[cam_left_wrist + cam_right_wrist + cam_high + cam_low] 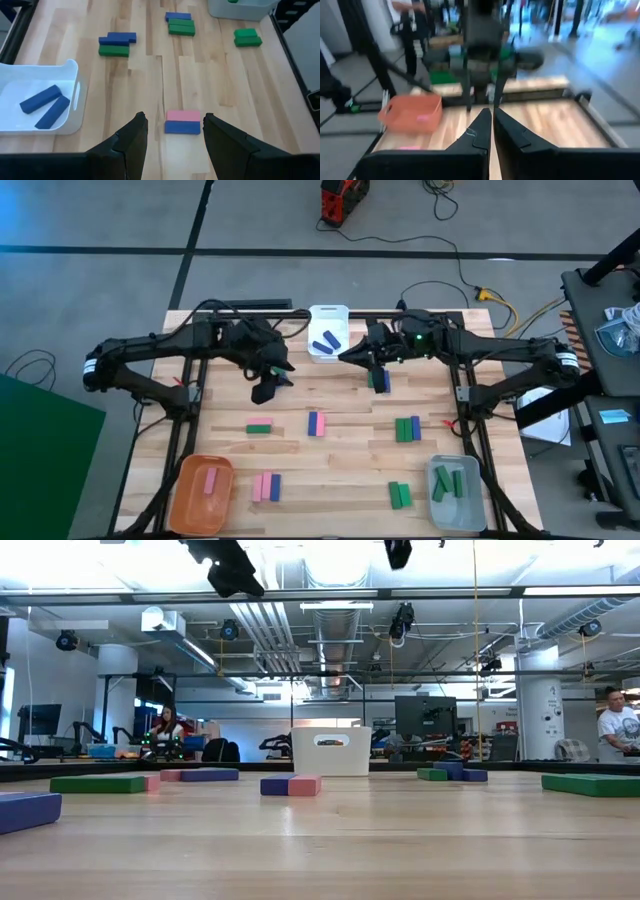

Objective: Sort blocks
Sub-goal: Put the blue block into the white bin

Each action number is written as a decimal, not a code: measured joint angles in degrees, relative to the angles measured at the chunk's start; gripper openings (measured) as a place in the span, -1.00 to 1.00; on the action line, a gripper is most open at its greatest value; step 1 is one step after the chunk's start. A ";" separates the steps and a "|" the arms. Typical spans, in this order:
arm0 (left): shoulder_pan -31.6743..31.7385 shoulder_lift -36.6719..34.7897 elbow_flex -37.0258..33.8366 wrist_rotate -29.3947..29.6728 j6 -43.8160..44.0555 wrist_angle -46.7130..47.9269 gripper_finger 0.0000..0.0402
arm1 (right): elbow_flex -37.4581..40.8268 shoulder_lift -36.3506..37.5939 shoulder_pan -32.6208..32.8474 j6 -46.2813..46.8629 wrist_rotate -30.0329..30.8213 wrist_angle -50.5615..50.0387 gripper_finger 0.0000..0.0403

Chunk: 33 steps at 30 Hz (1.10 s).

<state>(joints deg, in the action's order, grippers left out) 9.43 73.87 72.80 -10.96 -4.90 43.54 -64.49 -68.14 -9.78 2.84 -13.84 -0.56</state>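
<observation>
My left end effector [172,132], fingers spread, hovers above the pink-and-blue block pair [183,122] at centre frame, aligned to straddle it. My right end effector [492,125], fingers pressed together, waits near the white bin [328,332] holding two blue blocks [45,105].

From table height both arms are cut off at the ceiling line, only dark stubs showing, so neither gripper can be read there. The right wrist camera is smeared: the orange bin [412,113] by the table's far corner is a soft blob and the pink block [422,118] in it barely registers. In the left wrist camera the white bin [35,102] runs off the edge, and the grey bin [240,7] shows only its lower rim.
</observation>
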 joint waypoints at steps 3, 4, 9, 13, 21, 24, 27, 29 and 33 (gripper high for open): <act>-0.44 0.00 -2.63 0.10 0.70 -4.13 -0.16 | 2.52 2.61 -0.33 -0.45 0.52 6.02 -0.96; -0.57 0.02 -3.66 0.14 1.16 -5.55 -0.16 | 3.22 3.49 -0.47 -0.06 1.37 6.78 -0.96; -1.05 0.02 -9.60 0.15 2.73 -13.04 -0.16 | 6.75 6.67 -0.59 2.04 5.24 5.38 -0.96; -1.38 0.04 -12.20 0.14 3.90 -14.64 -0.16 | 8.31 7.83 -0.55 3.85 6.38 3.77 -0.96; -3.12 0.27 -13.67 1.35 4.09 -16.22 -0.16 | 9.14 6.22 -0.55 4.01 6.52 3.87 -0.95; -3.74 0.35 -15.32 1.42 4.99 -18.99 -0.16 | 9.16 5.39 -0.55 4.04 6.52 3.84 -0.95; -4.15 0.35 -17.01 1.49 6.51 -21.29 -0.16 | 9.17 4.85 -0.55 4.14 6.53 3.87 -0.95; -4.30 0.35 -17.85 1.50 6.89 -22.32 -0.16 | 9.18 4.59 -0.55 4.21 6.53 3.79 -0.95; -4.40 0.54 -20.38 1.48 6.95 -25.72 -0.16 | 9.14 4.35 -0.55 4.21 6.52 3.85 -0.95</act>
<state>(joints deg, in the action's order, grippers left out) 5.03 74.41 52.42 -9.47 2.04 17.82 -55.35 -63.79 -10.33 7.05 -7.31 3.29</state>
